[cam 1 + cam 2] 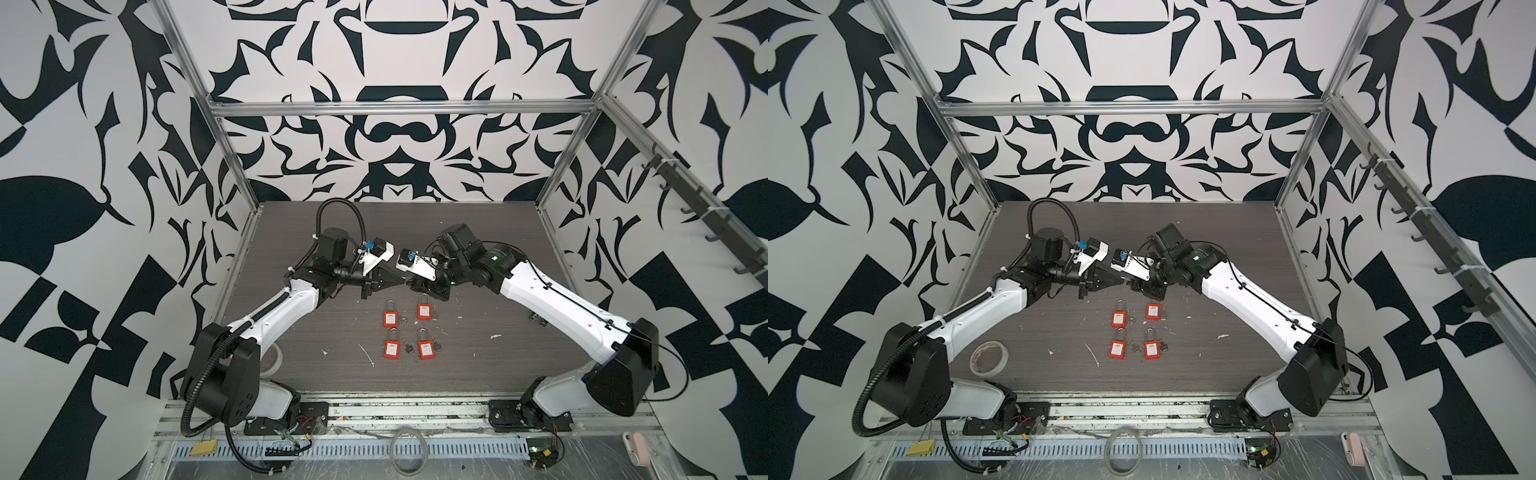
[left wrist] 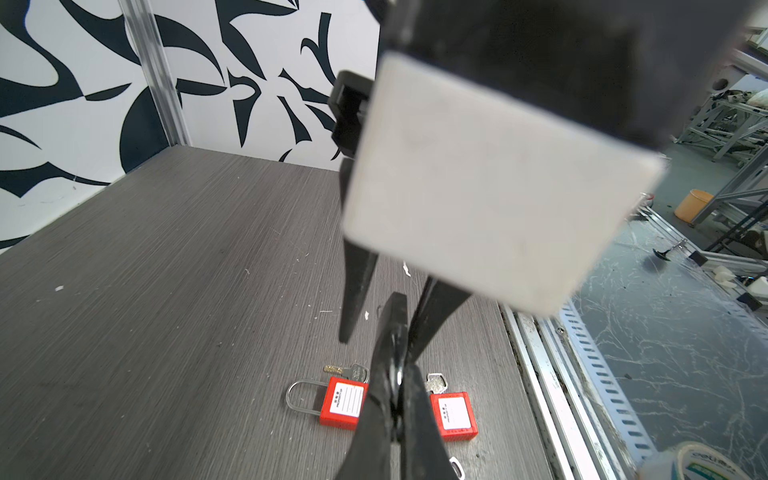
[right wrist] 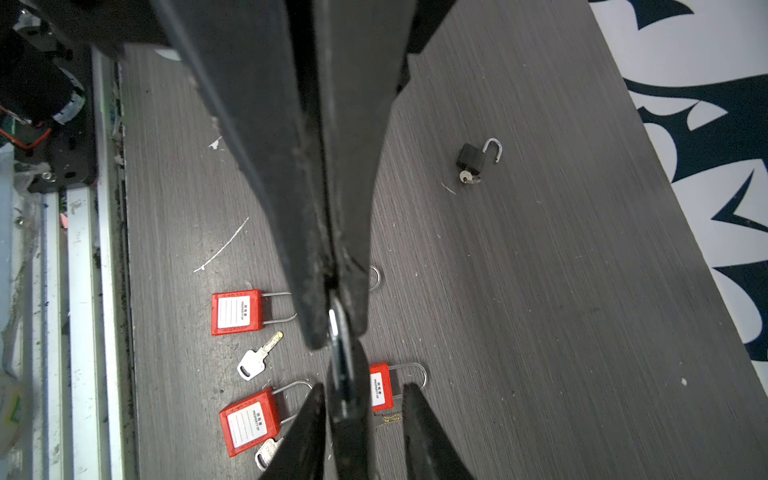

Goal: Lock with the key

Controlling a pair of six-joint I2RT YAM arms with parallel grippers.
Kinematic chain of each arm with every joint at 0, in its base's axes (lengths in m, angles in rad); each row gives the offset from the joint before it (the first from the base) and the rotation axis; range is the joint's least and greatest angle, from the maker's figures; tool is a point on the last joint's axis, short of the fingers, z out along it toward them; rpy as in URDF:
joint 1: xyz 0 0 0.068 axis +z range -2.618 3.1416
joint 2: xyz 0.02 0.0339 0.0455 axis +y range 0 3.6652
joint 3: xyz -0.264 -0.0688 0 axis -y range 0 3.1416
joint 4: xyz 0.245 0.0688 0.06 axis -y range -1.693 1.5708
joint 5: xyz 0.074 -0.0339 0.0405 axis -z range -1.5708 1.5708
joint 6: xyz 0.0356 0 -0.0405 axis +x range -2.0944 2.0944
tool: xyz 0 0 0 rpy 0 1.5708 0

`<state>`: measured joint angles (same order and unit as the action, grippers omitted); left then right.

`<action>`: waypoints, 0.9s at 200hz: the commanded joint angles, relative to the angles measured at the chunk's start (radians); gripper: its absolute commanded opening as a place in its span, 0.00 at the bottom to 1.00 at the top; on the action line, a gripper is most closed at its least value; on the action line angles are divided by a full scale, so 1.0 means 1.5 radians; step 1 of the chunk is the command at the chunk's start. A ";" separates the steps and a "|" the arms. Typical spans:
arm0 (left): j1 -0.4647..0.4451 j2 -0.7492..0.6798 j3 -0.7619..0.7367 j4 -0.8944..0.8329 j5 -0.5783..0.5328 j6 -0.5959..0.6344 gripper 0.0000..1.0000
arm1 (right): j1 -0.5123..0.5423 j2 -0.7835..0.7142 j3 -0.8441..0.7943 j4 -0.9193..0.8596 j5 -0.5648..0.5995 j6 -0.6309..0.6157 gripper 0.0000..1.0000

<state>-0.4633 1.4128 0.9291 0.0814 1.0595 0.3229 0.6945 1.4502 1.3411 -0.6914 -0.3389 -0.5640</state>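
Over the dark table [image 1: 291, 340] both arms meet just behind the four red padlocks [image 1: 390, 318] [image 1: 423, 311] [image 1: 391, 349] [image 1: 425, 350]. The left gripper [image 3: 336, 337] is pressed together on a small black piece [image 3: 347, 399] with a bright metal edge. It is probably a padlock, though it is seen only edge-on. The right gripper [image 3: 362, 388] stands spread on either side of that piece, above the red padlocks. A black padlock [image 3: 470, 157] lies well to the right of them, its shackle swung open and a key [image 3: 468, 178] in it. Beside the red padlocks lie loose keys [image 3: 257, 357].
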 commanded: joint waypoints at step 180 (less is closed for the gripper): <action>-0.070 -0.048 -0.001 -0.058 -0.058 0.143 0.00 | -0.003 -0.029 0.031 -0.018 -0.147 0.009 0.08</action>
<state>-0.5495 1.3598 0.9291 -0.0204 0.9909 0.4927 0.6819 1.4277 1.3399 -0.8196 -0.4767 -0.5686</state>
